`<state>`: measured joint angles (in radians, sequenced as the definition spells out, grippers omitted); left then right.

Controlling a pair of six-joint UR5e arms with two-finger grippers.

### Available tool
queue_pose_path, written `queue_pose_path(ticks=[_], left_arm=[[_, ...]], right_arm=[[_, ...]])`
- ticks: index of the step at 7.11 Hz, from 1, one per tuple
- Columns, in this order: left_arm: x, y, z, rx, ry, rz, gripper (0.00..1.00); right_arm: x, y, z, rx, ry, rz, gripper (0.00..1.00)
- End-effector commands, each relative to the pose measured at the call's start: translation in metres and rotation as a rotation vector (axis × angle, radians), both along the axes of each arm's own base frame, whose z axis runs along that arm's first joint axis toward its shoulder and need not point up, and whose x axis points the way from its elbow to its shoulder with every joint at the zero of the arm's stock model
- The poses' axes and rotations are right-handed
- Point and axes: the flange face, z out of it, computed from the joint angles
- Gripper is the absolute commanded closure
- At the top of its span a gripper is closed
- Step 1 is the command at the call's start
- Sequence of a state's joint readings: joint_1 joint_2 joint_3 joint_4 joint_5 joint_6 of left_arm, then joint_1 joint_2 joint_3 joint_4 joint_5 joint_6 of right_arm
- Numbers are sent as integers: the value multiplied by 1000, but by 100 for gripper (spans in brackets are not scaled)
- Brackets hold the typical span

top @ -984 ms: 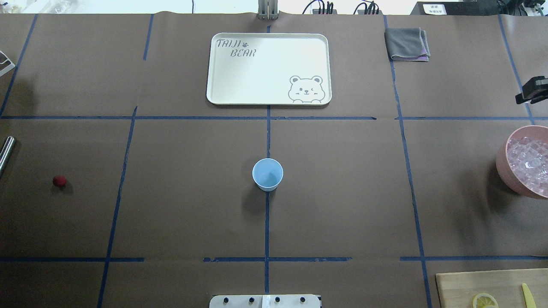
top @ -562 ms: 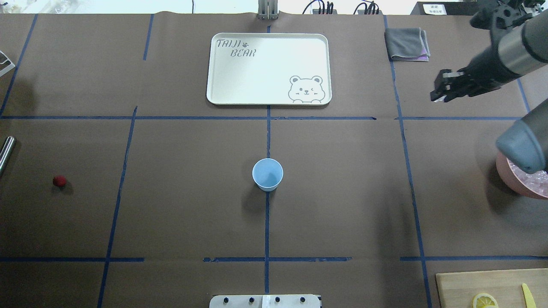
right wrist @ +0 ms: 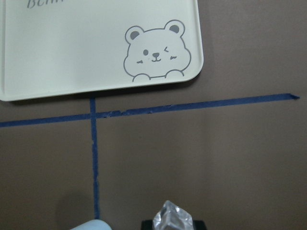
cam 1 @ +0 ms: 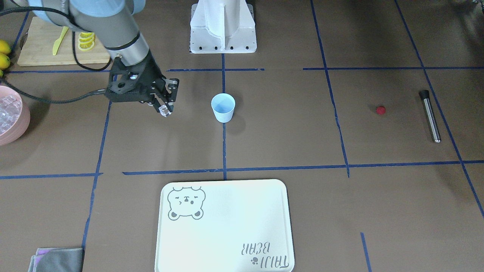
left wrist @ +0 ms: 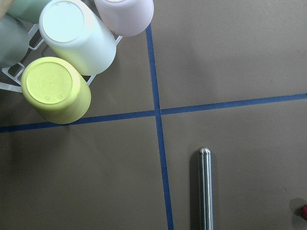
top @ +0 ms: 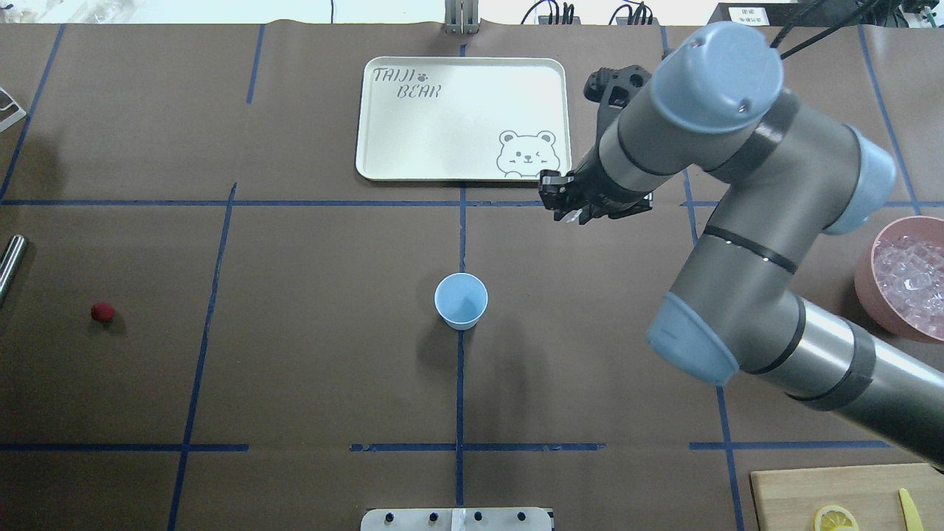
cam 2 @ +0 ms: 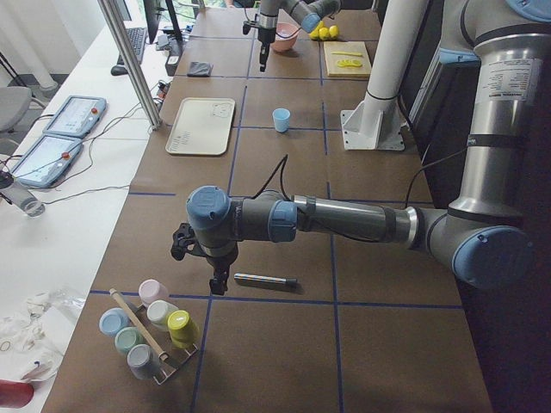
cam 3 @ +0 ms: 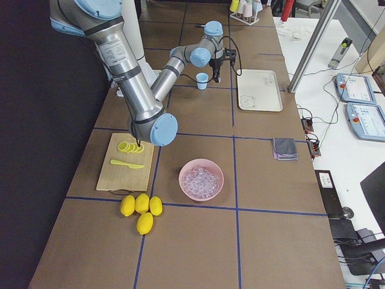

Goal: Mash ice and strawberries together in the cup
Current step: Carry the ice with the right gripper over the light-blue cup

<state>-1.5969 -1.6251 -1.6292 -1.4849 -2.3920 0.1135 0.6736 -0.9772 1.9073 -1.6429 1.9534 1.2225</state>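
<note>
The pale blue cup (top: pixel 461 300) (cam 1: pixel 223 107) stands upright at the table's centre; its inside looks bare. My right gripper (cam 1: pixel 165 109) (top: pixel 568 212) hangs above the table beside the cup, toward the tray, shut on one clear ice cube (right wrist: pixel 172 218) (cam 1: pixel 165 111). More ice (top: pixel 911 276) fills the pink bowl (top: pixel 864 284) at the right edge. The red strawberry (top: pixel 102 312) (cam 1: pixel 380 110) lies alone far left. My left gripper (cam 2: pixel 218 282) shows only in the exterior left view, over a steel rod (cam 2: pixel 265 280); I cannot tell whether it is open or shut.
A white bear tray (top: pixel 463 118) lies beyond the cup. The steel rod (cam 1: pixel 430 115) (left wrist: pixel 205 189) lies left of the strawberry, near a rack of coloured cups (left wrist: pixel 57 88). A cutting board (cam 1: pixel 41 45) with lemon slices, whole lemons (cam 3: pixel 141 208) and a grey cloth (cam 1: pixel 56 258) are on the right side.
My right arm has swung in from the table's right edge toward the centre, carrying the gripper to a spot near the tray's corner. The cup and strawberry have not moved.
</note>
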Motion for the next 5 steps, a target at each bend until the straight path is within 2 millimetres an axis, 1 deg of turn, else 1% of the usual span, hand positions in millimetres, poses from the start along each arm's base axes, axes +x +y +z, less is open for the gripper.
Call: queue_pose_path(ticks=[1,2,3,4,5], left_arm=[[0,0,2,-4,1,0,0],[1,0,2,-4,1,2,0],[1,0,4,-7,1,2,0],[1,0,3,-5,3,2,0],[1,0,4,-7,3,2,0]], right_arm=[[-63,29,-28,38,37,-31,99],[-86,38,-27,28,51,-50,99],[-100,44,-25,39,67,-53,99],[-109,48,-31,42,65,-64,99],[-127,56,-33,41,75,-81,98]])
